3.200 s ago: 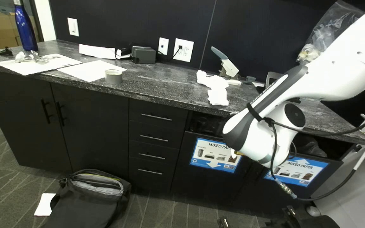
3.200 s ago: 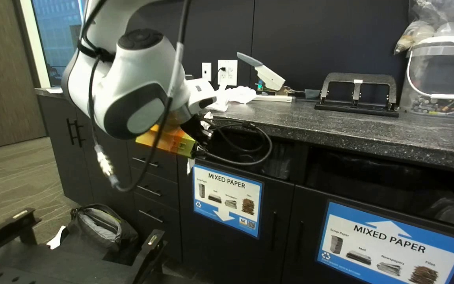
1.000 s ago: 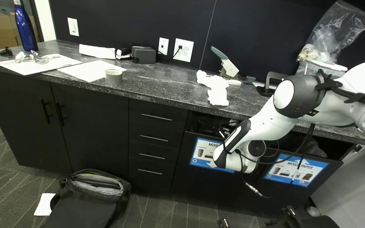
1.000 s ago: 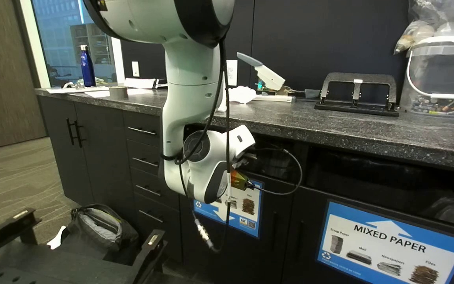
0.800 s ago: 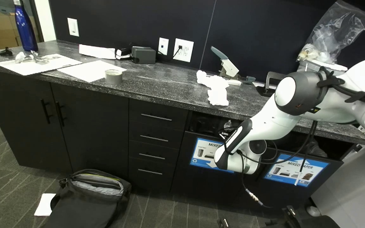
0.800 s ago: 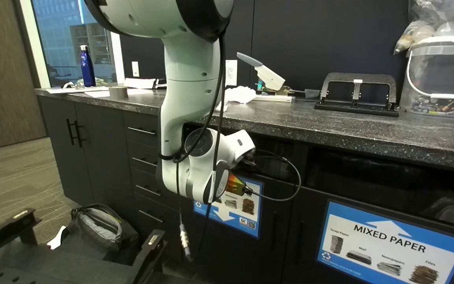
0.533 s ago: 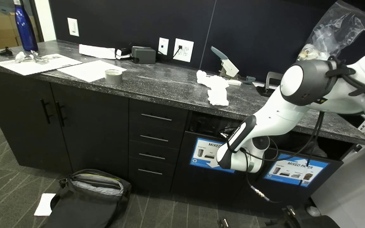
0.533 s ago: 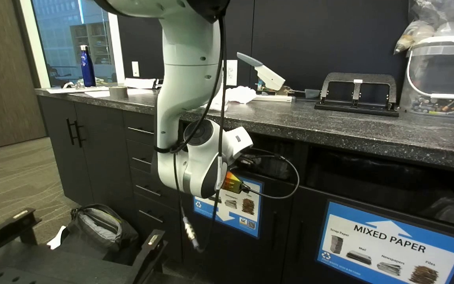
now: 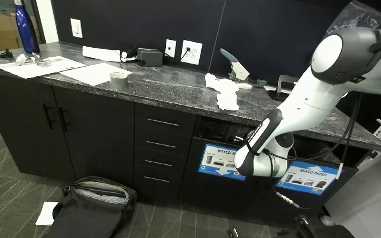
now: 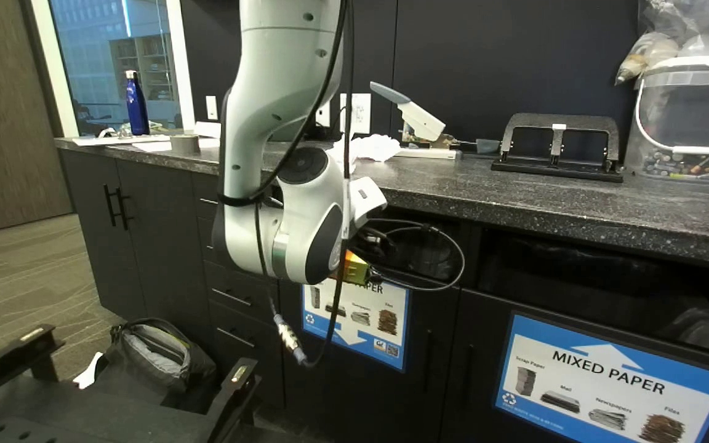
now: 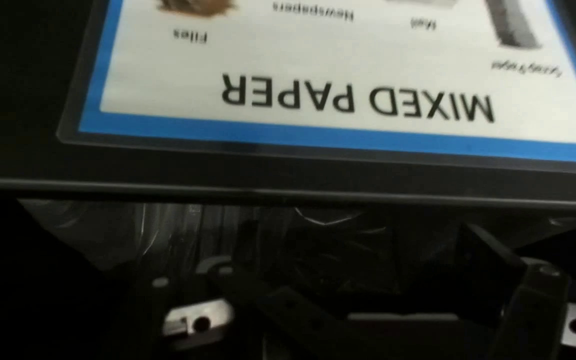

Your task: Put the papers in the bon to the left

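Note:
Crumpled white papers lie on the counter behind the arm, and show in both exterior views, partly covered in an exterior view. Below the counter edge is the left bin, whose front panel bears a MIXED PAPER sign. Clear plastic liner shows inside its dark opening. At that opening sits my gripper, its fingers spread wide with nothing seen between them. Any papers inside the bin are lost in the dark. The arm hides most of the gripper in both exterior views.
The counter edge overhangs the opening. A second MIXED PAPER bin stands to the right. On the counter are flat white sheets, a tape roll, a stapler and a hole punch. An open bag lies on the floor.
My gripper has opened over the last second. The arm has come down, then risen a little. White paper seen at the gripper about three seconds ago no longer shows there; the counter papers have not moved.

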Motion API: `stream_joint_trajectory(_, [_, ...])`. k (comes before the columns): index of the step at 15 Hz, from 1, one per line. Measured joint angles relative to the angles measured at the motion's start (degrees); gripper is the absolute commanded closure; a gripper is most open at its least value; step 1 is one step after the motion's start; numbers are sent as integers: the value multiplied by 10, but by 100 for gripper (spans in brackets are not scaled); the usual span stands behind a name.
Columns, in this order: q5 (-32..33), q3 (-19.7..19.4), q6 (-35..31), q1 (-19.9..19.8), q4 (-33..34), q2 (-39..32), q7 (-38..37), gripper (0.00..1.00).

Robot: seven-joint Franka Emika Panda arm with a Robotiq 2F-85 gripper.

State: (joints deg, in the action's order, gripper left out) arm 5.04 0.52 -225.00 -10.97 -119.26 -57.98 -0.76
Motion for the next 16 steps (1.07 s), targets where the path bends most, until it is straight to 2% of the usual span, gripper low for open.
stream_joint_trajectory(4, [41,2,105,-3,-114,108,-2,0])
stream_joint_trajectory(10, [84,14,213,-7,-267,293,-1,0])
stream_joint_trajectory(13, [84,26,334,-8,-282,387,-2,0])
stream_joint_trajectory(16, [77,63,480,-26,-257,465,-2,0])
